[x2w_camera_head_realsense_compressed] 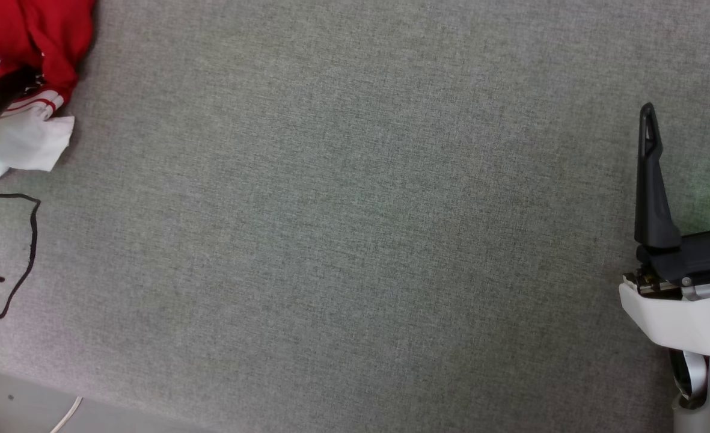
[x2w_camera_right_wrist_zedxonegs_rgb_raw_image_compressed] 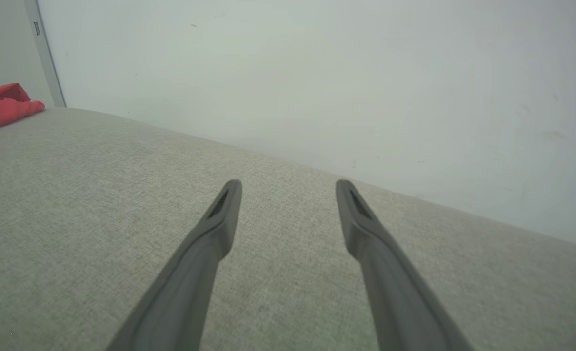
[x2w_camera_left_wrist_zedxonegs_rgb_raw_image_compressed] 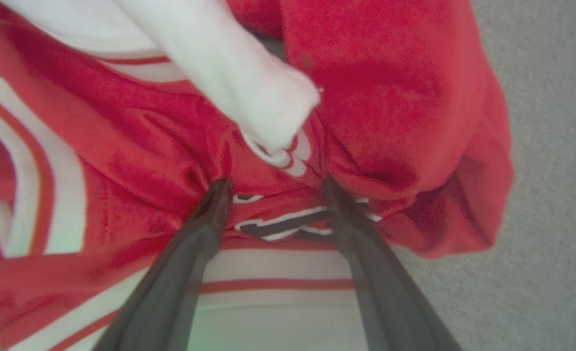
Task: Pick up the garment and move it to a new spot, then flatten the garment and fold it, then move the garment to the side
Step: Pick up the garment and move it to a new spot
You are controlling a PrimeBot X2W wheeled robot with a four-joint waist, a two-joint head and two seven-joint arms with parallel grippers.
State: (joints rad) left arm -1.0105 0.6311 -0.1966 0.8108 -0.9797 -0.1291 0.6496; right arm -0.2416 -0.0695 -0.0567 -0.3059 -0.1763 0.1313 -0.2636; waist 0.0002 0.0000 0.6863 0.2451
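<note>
Red cloth with white sleeves and striped trim, the garment [x2w_camera_head_realsense_compressed: 30, 36], is seen bunched at the far left of the grey woven surface [x2w_camera_head_realsense_compressed: 355, 216] in the head view, partly cut off by the frame's edge. It is met directly by the left gripper [x2w_camera_left_wrist_zedxonegs_rgb_raw_image_compressed: 276, 187]. In the left wrist view the two dark fingers [x2w_camera_left_wrist_zedxonegs_rgb_raw_image_compressed: 205, 229] are spread wide, and their tips are pressed into the crumpled red folds. A stretch of black, white-outlined lettering and a band of striped trim are framed between them. A white sleeve is draped just above the tips. The jaws are parted fully and the cloth is touched rather than pinched.

The right gripper [x2w_camera_head_realsense_compressed: 691, 105] is held well apart from the garment, at the opposite edge of the surface. Its fingers [x2w_camera_right_wrist_zedxonegs_rgb_raw_image_compressed: 209, 243] are likewise spread wide, nothing is carried between them, and bare grey weave is seen beneath. A pale wall [x2w_camera_right_wrist_zedxonegs_rgb_raw_image_compressed: 317, 73] is seen beyond. A black cable [x2w_camera_head_realsense_compressed: 30, 240] is looped on the surface near the garment.
</note>
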